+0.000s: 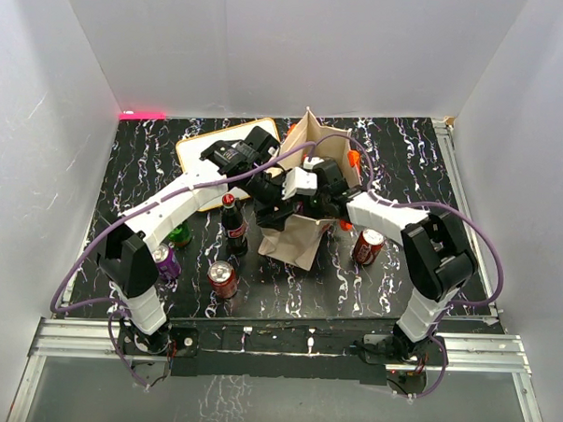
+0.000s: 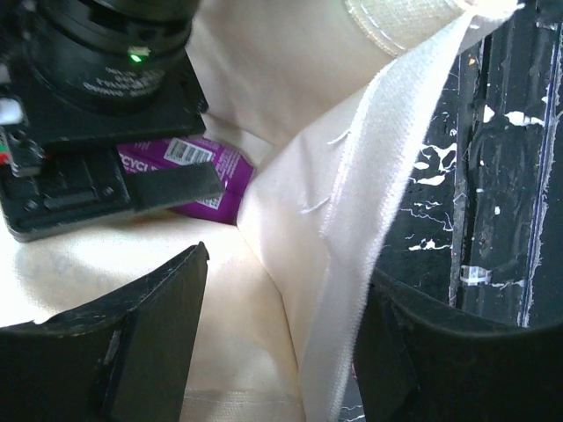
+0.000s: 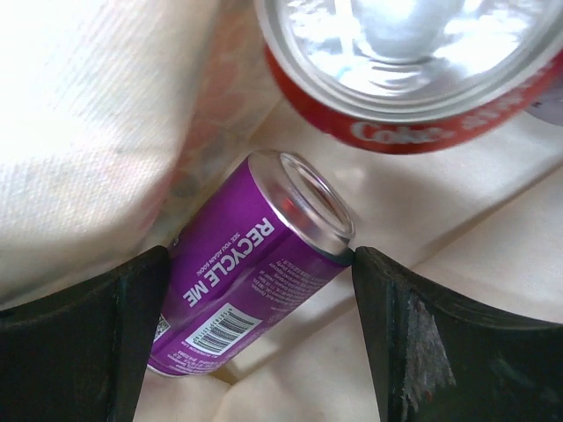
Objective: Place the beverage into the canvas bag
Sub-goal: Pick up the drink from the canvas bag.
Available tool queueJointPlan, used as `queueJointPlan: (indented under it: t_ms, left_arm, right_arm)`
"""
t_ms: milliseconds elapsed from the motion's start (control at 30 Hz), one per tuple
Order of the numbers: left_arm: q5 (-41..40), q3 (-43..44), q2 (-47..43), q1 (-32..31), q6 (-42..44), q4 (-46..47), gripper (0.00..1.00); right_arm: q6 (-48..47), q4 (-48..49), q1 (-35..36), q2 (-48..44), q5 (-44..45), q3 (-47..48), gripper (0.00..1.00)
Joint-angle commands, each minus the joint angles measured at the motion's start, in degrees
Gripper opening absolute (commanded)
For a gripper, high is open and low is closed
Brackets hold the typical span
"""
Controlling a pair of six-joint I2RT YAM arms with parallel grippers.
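drop-off step, by my reading: the purple can (image 3: 237, 290) lies on its side on the floor of the canvas bag (image 3: 88, 132), top toward 1 o'clock, between the parted fingers of the right gripper (image 3: 259, 257) (still clamped, not released). a red can (image 3: 413, 123) shows at 12 o'clock. the left gripper (image 2: 288, 268), fingers apart, straddles the bag's wall. next, the right arm should let go and lift straight out.

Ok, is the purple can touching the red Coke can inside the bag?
Apart. The right wrist view shows bare fabric of the canvas bag all along the gap between the purple can and the red Coke can.
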Motion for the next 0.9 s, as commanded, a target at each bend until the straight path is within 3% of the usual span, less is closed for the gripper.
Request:
queueJointPlan:
  t_ms: [0,467,733,867]
  left_arm:
    - [1.35,-1.62,-2.63,0.37,1.91,-2.82,0.58]
    - [3.04,0.08,-0.48,0.38,4.48,-5.54,0.56]
    - [3.26,0.03,-0.07,0.37,3.88,-4.64,0.56]
    - [3.08,-0.72,-0.49,0.38,4.23,-4.21,0.57]
  right_arm:
    - [-5.18,-14.94,-3.12,0.81,2.59,0.48,0.75]
    - [-2.89,-14.32,0.09,7.10,-5.73,2.84,0.87]
    - [-3.71,-9.85,1.32,8.21,0.21,-2.44,0.87]
    - [-3.85,-9.28,1.39,8.94,0.67,-3.76,0.81]
